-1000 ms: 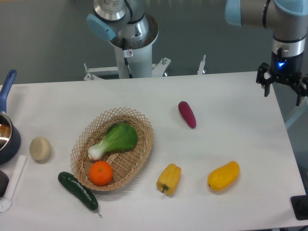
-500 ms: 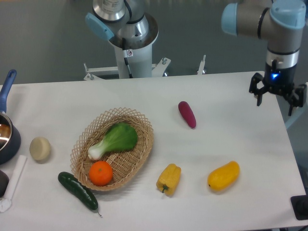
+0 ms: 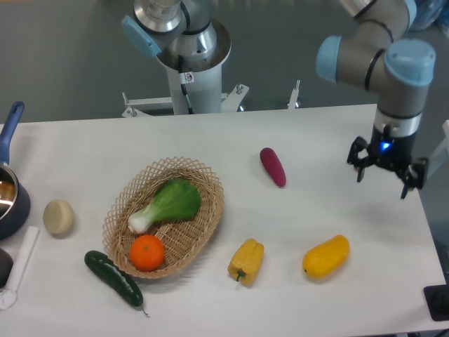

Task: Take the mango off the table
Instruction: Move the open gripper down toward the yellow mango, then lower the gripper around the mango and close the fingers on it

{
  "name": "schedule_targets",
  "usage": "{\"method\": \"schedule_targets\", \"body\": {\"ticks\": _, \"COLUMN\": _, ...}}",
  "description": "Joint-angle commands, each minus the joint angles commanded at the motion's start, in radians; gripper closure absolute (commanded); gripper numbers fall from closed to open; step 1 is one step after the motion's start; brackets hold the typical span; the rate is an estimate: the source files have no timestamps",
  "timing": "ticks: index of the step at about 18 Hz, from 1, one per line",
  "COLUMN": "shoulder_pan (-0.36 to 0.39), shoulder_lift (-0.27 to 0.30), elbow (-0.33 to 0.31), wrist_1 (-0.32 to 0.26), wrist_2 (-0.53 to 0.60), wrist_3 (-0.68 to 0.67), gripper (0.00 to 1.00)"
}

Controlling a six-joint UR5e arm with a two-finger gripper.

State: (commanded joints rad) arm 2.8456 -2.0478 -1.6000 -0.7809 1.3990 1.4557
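Mango (image 3: 326, 256) lies on the table (image 3: 337, 147), toward 5 o'clock on it, untouched. Largest to smallest: table; arm (image 3: 382, 60) at 2 o'clock; wicker basket (image 3: 123, 210) at 8 o'clock holding bok choy (image 3: 167, 203) and orange (image 3: 147, 253); cucumber (image 3: 113, 278) touching basket's 7 o'clock edge; mango; yellow pepper (image 3: 246, 260) at mango's 9 o'clock; purple sweet potato (image 3: 273, 166) toward 12 o'clock of pepper. Gripper (image 3: 383, 184) hovers at mango's 1 o'clock, well apart, fingers spread wide, holding nothing.
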Motion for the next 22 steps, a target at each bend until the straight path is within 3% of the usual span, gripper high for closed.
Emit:
{"method": "schedule_targets", "body": {"ticks": 6, "shoulder_pan": -0.026, "shoulder_lift": -0.038, "elbow": 0.011, "wrist_1": 0.015, "wrist_2": 0.002, "wrist_3": 0.009, "gripper": 0.00}}
{"method": "schedule_targets", "body": {"ticks": 15, "shoulder_pan": -0.121, "shoulder_lift": -0.146, "elbow": 0.103, "wrist_1": 0.017, "wrist_2": 0.002, "wrist_3": 0.029, "gripper": 0.00}}
{"method": "schedule_targets", "body": {"ticks": 22, "shoulder_pan": -0.124, "shoulder_lift": -0.169, "elbow": 0.097, "wrist_1": 0.017, "wrist_2": 0.002, "wrist_3": 0.077, "gripper": 0.00}}
